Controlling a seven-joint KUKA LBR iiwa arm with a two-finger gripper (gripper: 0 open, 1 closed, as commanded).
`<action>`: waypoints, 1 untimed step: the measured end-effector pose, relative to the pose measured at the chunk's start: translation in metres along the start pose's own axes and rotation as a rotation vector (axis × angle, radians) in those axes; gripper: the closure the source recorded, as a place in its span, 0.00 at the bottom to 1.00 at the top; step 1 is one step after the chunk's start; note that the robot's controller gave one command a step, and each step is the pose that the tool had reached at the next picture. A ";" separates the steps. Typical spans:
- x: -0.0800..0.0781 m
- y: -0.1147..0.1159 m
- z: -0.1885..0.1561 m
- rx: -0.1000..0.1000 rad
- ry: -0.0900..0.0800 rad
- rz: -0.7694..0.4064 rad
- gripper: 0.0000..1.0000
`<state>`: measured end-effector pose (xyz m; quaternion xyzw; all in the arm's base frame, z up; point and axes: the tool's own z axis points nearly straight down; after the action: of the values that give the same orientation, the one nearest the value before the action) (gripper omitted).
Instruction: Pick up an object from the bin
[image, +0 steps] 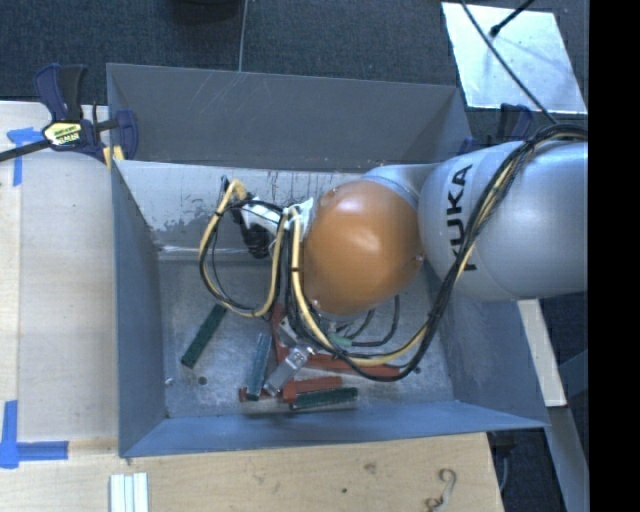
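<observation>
My gripper (292, 356) is low in the bin, near its front middle, mostly hidden under the arm's orange dome and cables. It sits right over a small pile of flat sticks. A teal stick (261, 362) lies front to back just left of it. A red stick (312, 383) lies just below it, and a dark green stick (326, 398) lies along the front wall. I see nothing clearly held.
A separate dark green stick (203, 335) lies slanted on the bin floor to the left. The arm and its yellow and black cables fill the bin's middle and right. Bare floor shows at the left and back left.
</observation>
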<state>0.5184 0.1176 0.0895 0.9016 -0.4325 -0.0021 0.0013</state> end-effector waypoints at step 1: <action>-0.018 0.012 0.018 0.008 0.003 0.071 0.00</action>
<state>0.4975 0.1242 0.0711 0.8857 -0.4642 0.0011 -0.0014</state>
